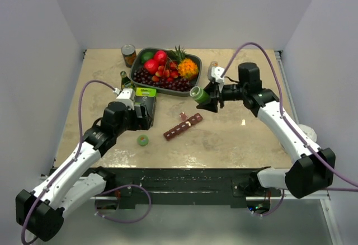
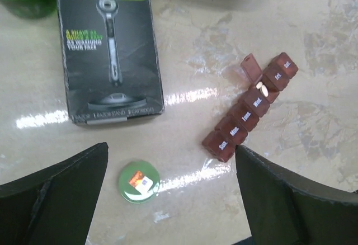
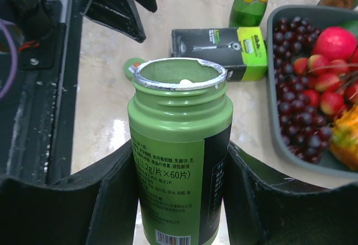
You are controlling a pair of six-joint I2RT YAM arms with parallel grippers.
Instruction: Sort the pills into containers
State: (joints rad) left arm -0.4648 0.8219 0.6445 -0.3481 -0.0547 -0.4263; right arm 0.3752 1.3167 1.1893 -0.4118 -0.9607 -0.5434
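The containers are a maroon pill-organiser strip lying diagonally mid-table; in the left wrist view the containers show day labels, one lid flipped open and two white pills in that compartment. My right gripper hovers above the strip's far end, shut on a green pill bottle tipped sideways. Seen from the right wrist, the right gripper clamps the pill bottle, uncapped, a white pill at its mouth. My left gripper hangs open and empty near the green cap.
A black-and-green razor box lies left of the strip. Behind it stand a green glass bottle and a can. A dark fruit tray sits at the back centre. The green cap lies near the front edge.
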